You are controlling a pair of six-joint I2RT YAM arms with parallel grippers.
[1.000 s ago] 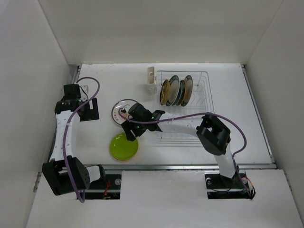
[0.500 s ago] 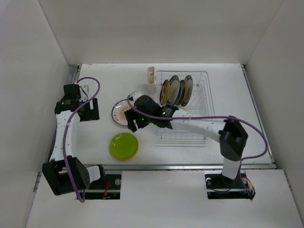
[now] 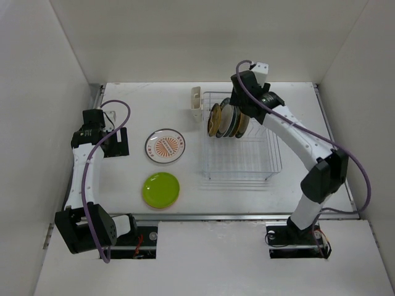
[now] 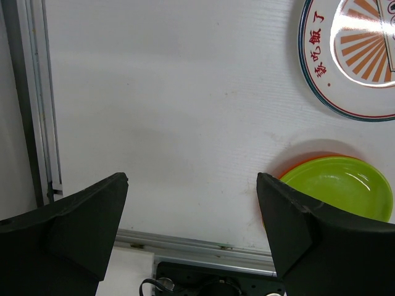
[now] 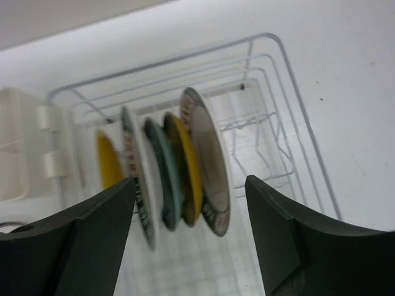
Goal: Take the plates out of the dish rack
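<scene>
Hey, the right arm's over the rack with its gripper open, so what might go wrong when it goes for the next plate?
1. The plates stand upright and packed close. The open right gripper seems to span several, so it may pinch two or tip a neighbour.
2. A lifted plate might catch on the dish rack and drag it along.

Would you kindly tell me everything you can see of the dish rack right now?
The dish rack is a rectangular white wire basket sitting flat on the table, right of centre. A cream utensil cup is attached at its far-left corner. Several plates stand on edge in its far end; the near part holds nothing.
</scene>
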